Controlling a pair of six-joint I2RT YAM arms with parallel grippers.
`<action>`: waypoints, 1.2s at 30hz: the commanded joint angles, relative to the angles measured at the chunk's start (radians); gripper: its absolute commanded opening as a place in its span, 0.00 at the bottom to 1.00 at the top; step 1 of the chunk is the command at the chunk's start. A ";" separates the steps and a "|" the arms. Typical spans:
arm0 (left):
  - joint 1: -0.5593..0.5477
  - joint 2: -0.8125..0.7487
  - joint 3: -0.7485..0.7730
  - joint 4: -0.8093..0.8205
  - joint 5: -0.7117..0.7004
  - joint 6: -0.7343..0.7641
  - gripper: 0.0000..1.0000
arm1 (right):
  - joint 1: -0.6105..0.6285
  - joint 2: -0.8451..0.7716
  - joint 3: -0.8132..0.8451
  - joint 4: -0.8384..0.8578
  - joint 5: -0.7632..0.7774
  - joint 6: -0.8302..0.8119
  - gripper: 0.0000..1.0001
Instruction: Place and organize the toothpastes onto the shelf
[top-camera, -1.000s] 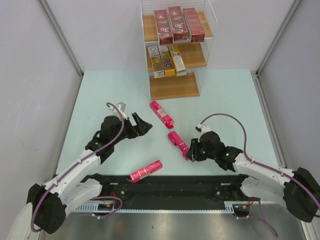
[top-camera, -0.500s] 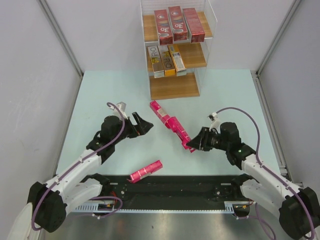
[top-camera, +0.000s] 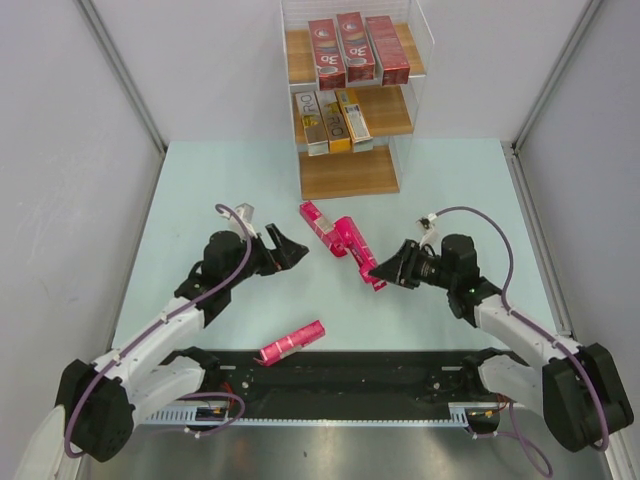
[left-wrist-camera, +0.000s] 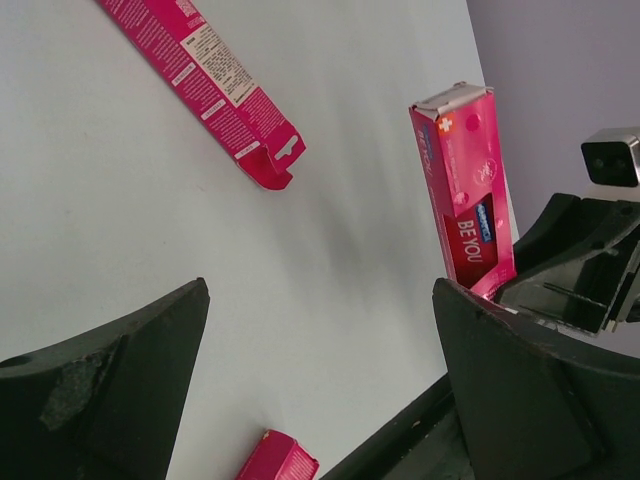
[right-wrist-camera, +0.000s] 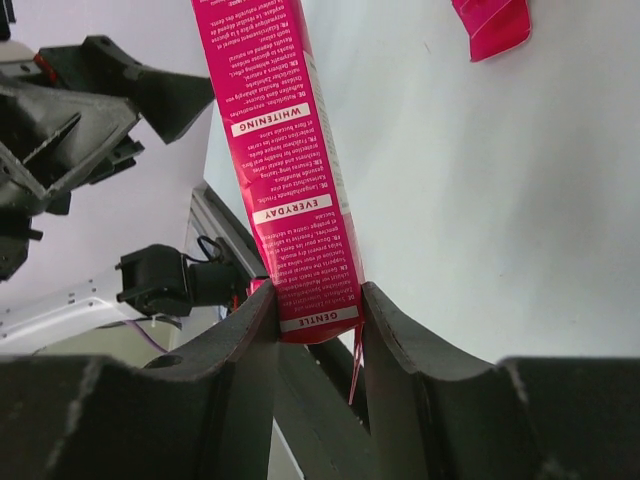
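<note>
My right gripper (top-camera: 383, 272) is shut on one end of a bright pink toothpaste carton (top-camera: 356, 248) and holds it lifted above the table; the carton shows between the jaws in the right wrist view (right-wrist-camera: 280, 170) and upright in the left wrist view (left-wrist-camera: 465, 190). A second pink carton (top-camera: 320, 226) lies on the table just left of it. A third pink carton (top-camera: 292, 342) lies near the front rail. My left gripper (top-camera: 290, 250) is open and empty, left of the second carton. The shelf (top-camera: 350, 172) stands at the back, with three dark red cartons (top-camera: 355, 48) on the top tier and gold and silver ones (top-camera: 332, 120) on the middle tier.
The shelf's lowest board (top-camera: 345, 175) is bare. A black rail (top-camera: 340, 375) runs along the near table edge. Grey walls close the left, right and back sides.
My right gripper has lifted the pink carton off the table and swung it up and toward the shelf, its wrist turning. The left arm has barely moved.
</note>
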 joint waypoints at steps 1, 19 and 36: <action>0.002 -0.042 0.018 -0.012 -0.020 0.021 1.00 | -0.007 0.096 0.055 0.182 0.003 0.065 0.15; -0.008 -0.128 0.058 -0.193 -0.116 0.101 0.98 | -0.082 0.558 0.394 0.346 0.057 0.131 0.15; -0.008 -0.159 0.047 -0.208 -0.143 0.101 1.00 | -0.082 1.012 0.675 0.555 0.075 0.384 0.12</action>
